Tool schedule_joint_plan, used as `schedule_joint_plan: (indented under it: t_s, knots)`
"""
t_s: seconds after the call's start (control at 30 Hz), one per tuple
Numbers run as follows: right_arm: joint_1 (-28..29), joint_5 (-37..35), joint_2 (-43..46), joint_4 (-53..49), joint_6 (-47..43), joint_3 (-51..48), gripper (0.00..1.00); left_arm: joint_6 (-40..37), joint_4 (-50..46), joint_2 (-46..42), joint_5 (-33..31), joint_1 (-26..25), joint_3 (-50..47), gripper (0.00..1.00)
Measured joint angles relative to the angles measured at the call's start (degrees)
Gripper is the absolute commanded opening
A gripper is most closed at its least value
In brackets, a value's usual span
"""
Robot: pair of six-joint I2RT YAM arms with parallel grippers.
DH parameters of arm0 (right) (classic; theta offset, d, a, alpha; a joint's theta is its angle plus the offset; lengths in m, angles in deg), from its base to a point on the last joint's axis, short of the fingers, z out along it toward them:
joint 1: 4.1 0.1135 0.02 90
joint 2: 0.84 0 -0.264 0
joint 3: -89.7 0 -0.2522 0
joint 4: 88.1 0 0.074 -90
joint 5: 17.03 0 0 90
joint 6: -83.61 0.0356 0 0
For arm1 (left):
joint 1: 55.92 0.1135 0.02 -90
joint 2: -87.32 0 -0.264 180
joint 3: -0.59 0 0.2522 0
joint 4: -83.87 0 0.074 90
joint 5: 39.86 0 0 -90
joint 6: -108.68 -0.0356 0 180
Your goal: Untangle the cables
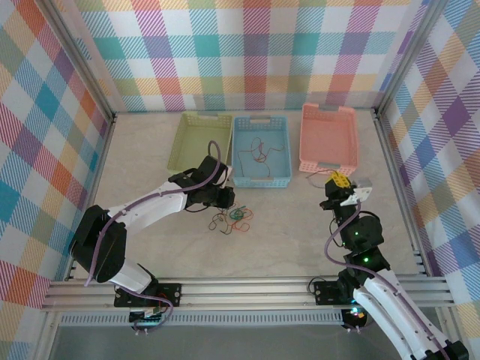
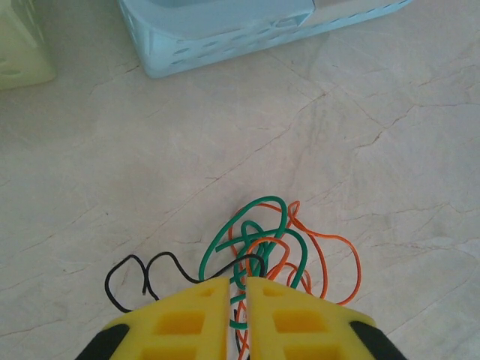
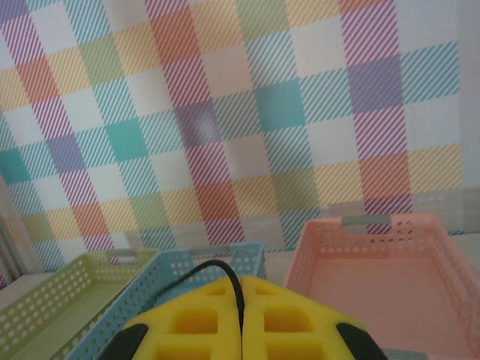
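Top view first: my left gripper (image 1: 225, 201) hovers over the table (image 1: 300, 240), right at the tangle (image 1: 238, 217) of cables. The tangle is just in front of the blue basket (image 1: 238, 154), which has a few orange-red cables (image 1: 256, 154) loose inside. My right gripper (image 1: 338, 181) is raised near the front of the pink basket (image 1: 328, 139), and a black wire (image 1: 316, 172) trails from it toward that basket's near edge. The arms are well apart, so I see no clash risk. My worry is that a lift on the left hauls the whole knot up rather than one strand.

Left wrist: fingers (image 2: 187, 322) are narrow, just a slit between them. The green cable (image 2: 255, 202) lies on the table below the fingers with something dark beside it; it's loose, not pinched. The orange cable (image 2: 352, 262) and black cable (image 2: 131, 261) loop through the green one, all touching. If I grip and pull now, I judge the loops cinch tighter, or the thin green one slips out. Catching two strands at once would drag the lot.

Right wrist: fingers (image 3: 300, 315) are pressed together, with the black wire pinched in the seam and curling out over the top. It's a thin wire and a small bite, so a fast swing could flick it free, or it could drop in the wrong basket
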Motion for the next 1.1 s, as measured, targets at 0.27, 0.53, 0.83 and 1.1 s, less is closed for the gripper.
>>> schedule_joint_plan:
  t_s: [0.27, 0.53, 0.83, 1.1]
  knots:
    - [0.0, 5.49, -2.58, -0.39, 0.46, 2.08, 0.0, 1.11, 1.6, -1.27, 2.36, 0.0, -1.51, 0.28]
    - [0.0, 11.56, -9.03, -0.57, 2.95, 12.31, 0.0, 3.87, 3.54, -7.87, 2.32, 0.02, -5.03, 0.43]
    - [0.0, 18.93, -28.41, 1.07, 11.37, 28.04, 0.0, 7.19, 4.17, -25.44, -6.67, 1.11, -9.79, 0.56]
    - [2.89, 22.56, -48.72, 3.45, 17.99, 45.05, 0.0, 8.35, 5.64, -35.01, -15.3, 2.32, -18.78, 0.58]
